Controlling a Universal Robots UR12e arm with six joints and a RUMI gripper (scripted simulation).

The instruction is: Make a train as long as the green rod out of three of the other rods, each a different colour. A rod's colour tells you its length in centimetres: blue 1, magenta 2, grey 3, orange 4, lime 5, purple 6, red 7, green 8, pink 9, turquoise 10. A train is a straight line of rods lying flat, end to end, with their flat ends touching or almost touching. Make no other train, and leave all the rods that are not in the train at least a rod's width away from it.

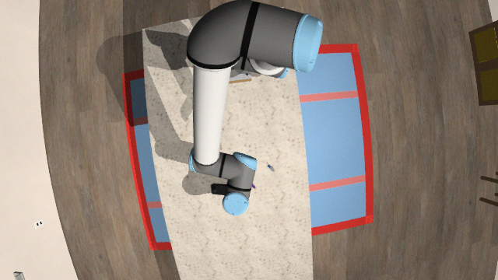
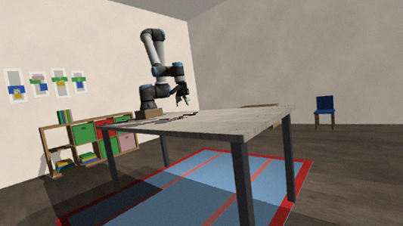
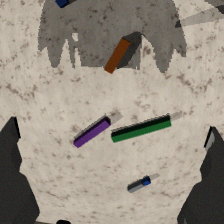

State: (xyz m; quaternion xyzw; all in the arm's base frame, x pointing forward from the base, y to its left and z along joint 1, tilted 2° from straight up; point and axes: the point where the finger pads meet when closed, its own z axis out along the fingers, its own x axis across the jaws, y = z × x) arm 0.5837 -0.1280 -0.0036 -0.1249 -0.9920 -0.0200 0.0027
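Note:
In the wrist view the green rod (image 3: 141, 128) lies flat on the speckled table (image 3: 45, 95) (image 1: 233, 241) (image 2: 248, 123). A purple rod (image 3: 92, 132) lies just left of it, apart and at a steeper angle; its tip shows in the overhead view (image 1: 254, 186). A short grey rod (image 3: 134, 186) and a blue rod (image 3: 146, 181) lie end to end below the green one, and they also show in the overhead view (image 1: 270, 167). An orange rod (image 3: 118, 55) lies farther up in the arm's shadow. My gripper (image 3: 113, 124) (image 2: 183, 99) is open and empty, hanging well above the rods.
A dark blue piece (image 3: 62, 2) shows at the top edge of the wrist view. The arm's wooden base block (image 2: 148, 113) stands at the table's far end. A blue and red rug (image 1: 334, 136) lies under the table; a shelf (image 2: 87, 141) and a blue chair (image 2: 324, 108) stand off to the sides.

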